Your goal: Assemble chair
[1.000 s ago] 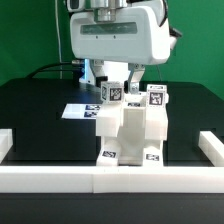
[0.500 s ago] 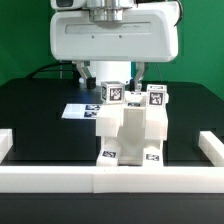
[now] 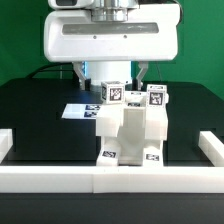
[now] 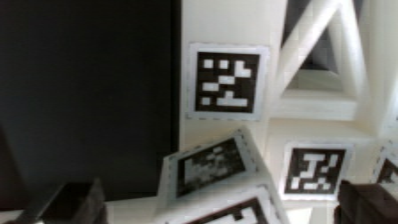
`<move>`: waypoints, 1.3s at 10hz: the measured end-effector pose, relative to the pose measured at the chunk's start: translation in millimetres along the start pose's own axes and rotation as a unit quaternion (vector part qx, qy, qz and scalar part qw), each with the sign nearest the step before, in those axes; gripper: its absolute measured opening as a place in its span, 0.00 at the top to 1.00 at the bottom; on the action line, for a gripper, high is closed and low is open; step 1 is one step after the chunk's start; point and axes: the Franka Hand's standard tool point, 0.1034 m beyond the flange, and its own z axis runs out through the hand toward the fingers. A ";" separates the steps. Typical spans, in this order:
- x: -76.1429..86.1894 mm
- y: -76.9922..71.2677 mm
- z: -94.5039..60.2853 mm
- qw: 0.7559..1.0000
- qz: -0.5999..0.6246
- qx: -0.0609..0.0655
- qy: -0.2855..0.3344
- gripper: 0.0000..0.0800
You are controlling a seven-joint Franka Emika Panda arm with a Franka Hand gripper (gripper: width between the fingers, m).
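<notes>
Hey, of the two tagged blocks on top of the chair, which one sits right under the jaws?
The tagged block on the exterior view's left; the other block stands off to the right, clear of the open gripper.

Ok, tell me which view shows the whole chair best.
The exterior view: the chair lies complete in frame, against the front wall, with tagged blocks on top. The wrist view shows only a close, cropped part of the chair with a few tags, not its overall shape.

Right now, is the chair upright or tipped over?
Tipped over. In the exterior view the chair lies squarely on the table against the white border wall, its backrest facing up.
</notes>
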 end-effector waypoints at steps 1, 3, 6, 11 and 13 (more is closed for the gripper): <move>0.5 -0.5 -1.8 0.999 -0.052 -0.003 0.000 0.19; 0.8 -0.5 -2.2 0.997 -0.073 -0.003 0.000 0.19; 0.7 0.0 -2.0 0.998 -0.059 -0.003 0.000 0.52; 0.8 -0.3 -1.8 0.994 0.110 -0.001 0.001 0.64; 0.9 -0.8 -1.7 0.980 0.201 -0.001 0.001 0.64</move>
